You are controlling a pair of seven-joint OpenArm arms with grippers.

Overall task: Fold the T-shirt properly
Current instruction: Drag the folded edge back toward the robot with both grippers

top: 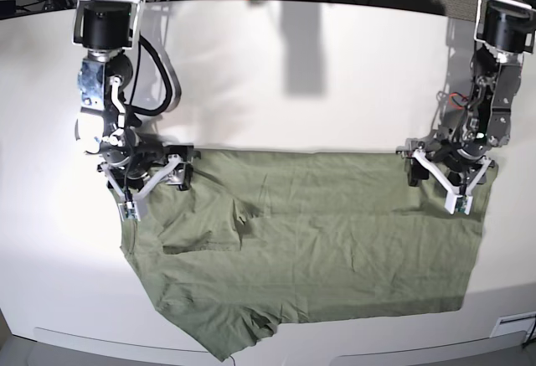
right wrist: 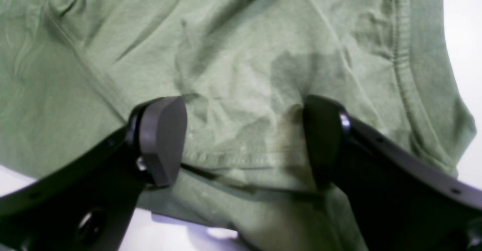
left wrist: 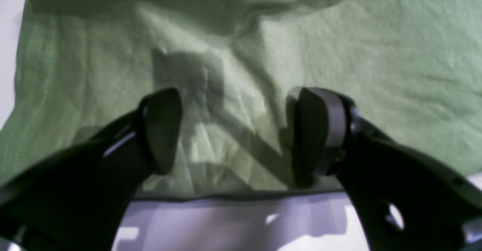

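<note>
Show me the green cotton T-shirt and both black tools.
Green cotton T-shirt (top: 335, 240): base view, bare middle of fabric.
Left black tool (left wrist: 235, 130): left wrist view, between fingertips.
Right black tool (right wrist: 244, 142): right wrist view, between fingertips.

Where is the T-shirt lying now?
In the base view the T-shirt lies spread over the near half of the white table, its far edge between both open grippers.

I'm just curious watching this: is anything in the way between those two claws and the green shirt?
Nothing visible. Both the left gripper and the right gripper hang open directly over the T-shirt at its far edge, with only bare cloth between their jaws.
</note>
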